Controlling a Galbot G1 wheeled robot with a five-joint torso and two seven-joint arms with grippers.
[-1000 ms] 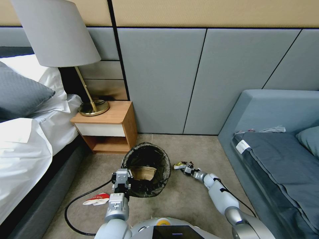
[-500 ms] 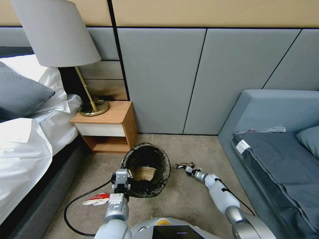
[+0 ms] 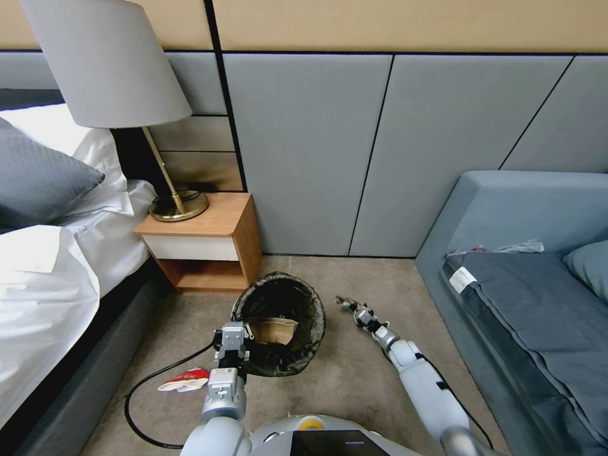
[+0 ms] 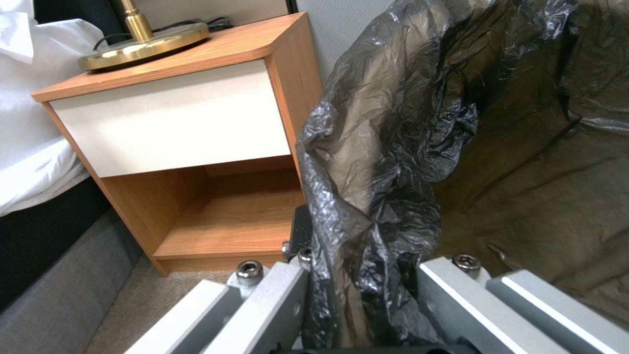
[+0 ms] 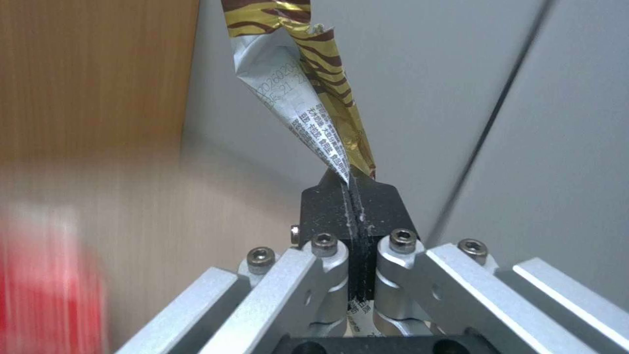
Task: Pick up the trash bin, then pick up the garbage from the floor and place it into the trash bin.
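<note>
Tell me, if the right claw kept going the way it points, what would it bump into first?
Probably the grey wall. The right gripper, pinching a gold wrapper, points over bare carpet toward it; depth is uncertain.

Black-lined trash bin point(image 3: 278, 323) on carpet; gold striped wrapper point(image 5: 308, 83) pinched aloft beside it

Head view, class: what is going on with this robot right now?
The left gripper is clamped on the rim of the trash bin, which has a tan piece inside. The right gripper pinches a gold striped wrapper, held beside the bin. A red-and-white pack lies on the carpet.
</note>
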